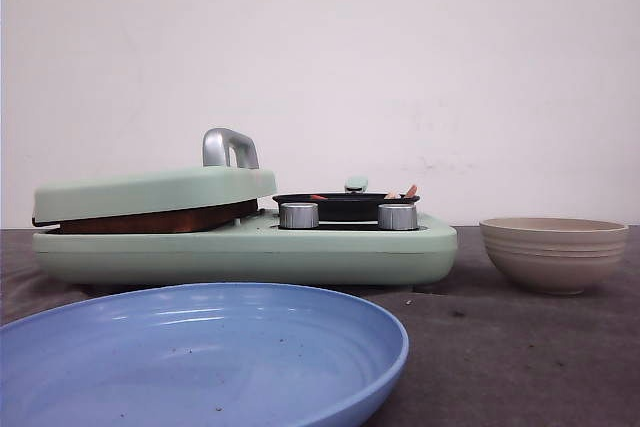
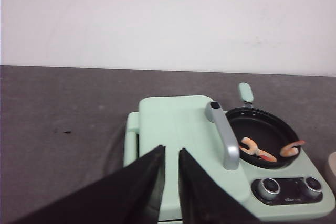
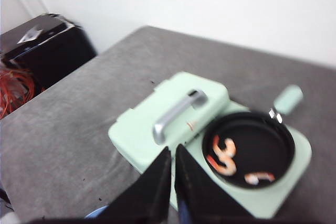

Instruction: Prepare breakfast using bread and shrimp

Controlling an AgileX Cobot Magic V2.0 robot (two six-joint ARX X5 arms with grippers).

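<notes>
Right wrist view: shrimp [image 3: 226,157] seen in black pan [image 3: 283,145], just ahead of right gripper [image 3: 172,174]; lid handle [image 3: 176,115] runs diagonally beside it. Both grippers nearly shut, nothing held; left gripper [image 2: 171,174] over lid. Bread hidden.

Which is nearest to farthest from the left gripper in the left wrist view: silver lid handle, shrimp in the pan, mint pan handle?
From the left gripper, over the closed mint lid:
1. Silver lid handle, on the lid's pan-side edge.
2. Shrimp, inside the black pan beyond the lid handle.
3. Mint pan handle, sticking out from the pan's far rim, toward the wall.
</notes>
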